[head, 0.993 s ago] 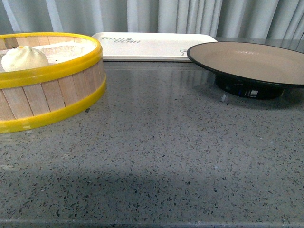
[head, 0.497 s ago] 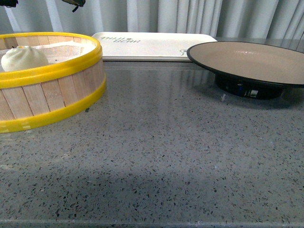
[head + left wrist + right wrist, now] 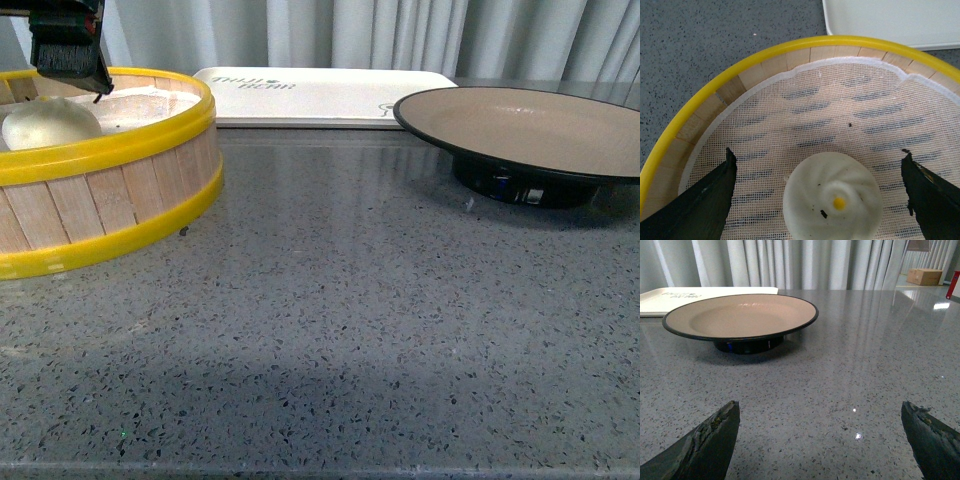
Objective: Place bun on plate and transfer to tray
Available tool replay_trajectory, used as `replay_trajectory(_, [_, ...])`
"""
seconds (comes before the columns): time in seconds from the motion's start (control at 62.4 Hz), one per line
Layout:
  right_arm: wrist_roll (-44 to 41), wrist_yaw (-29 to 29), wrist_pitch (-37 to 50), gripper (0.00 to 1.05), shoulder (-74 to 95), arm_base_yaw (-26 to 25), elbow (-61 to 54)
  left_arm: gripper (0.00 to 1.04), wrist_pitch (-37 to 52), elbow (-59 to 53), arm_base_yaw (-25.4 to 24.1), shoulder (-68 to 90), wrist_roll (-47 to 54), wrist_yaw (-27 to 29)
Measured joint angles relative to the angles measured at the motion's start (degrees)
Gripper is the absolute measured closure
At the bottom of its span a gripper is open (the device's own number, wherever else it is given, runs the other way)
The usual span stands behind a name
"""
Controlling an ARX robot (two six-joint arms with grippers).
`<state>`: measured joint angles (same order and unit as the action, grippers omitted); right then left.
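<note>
- White and pleated, the bun (image 3: 832, 200) sits on the mesh liner (image 3: 840, 110) of the yellow-rimmed steamer basket (image 3: 150, 135), at the left of the counter (image 3: 350, 320). It is not on the plate yet.
- A second ago the front view showed nothing above the basket. Half a second ago, dark tips were just peeking in at the top. Now the left pincer (image 3: 817, 155) has come down as a dark block close over the bun.
- From the left wrist view, its jaws are spread wide. The fingers (image 3: 705, 200) stand one on each side of the bun, both clear of it, and they hold nothing.
- I'd say the approach is almost finished and the grasp comes next. The pincer likely needs to drop a little lower and close gently, since the bun looks soft enough to dent.
- The bun, basket, plate (image 3: 520, 125) and tray (image 3: 320, 100) have not shifted over that second.
- The plate stands bare on the right. The tray lies flat at the back, between the basket and the plate.
- The right pincer (image 3: 820, 405) hangs low over the counter, gaping and holding nothing, with the plate ahead of it.
</note>
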<state>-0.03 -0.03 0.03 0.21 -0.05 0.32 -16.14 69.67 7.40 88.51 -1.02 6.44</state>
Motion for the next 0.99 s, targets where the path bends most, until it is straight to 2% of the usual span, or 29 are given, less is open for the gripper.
replay_trajectory(0.401, [0.0,0.0,0.0,0.08,0.0,0.0,0.0,0.07,-0.04,-1.01,-0.66,0.37,-0.35,-0.83])
replay_trajectory(0.449, [0.0,0.0,0.0,0.08,0.0,0.0,0.0,0.09,-0.02,-1.22,-0.66,0.37,-0.26,-0.87])
replay_trajectory(0.577, [0.0,0.0,0.0,0.08,0.0,0.0,0.0,0.27,-0.07,-1.92,-0.66,0.17,-0.13,-1.22])
replay_trajectory(0.721, [0.0,0.0,0.0,0.08,0.0,0.0,0.0,0.54,-0.11,-1.99,-0.46,-0.04,-0.02,-1.44])
replay_trajectory(0.993, [0.0,0.0,0.0,0.08,0.0,0.0,0.0,0.91,-0.55,-1.97,0.33,-0.98,0.68,-1.46])
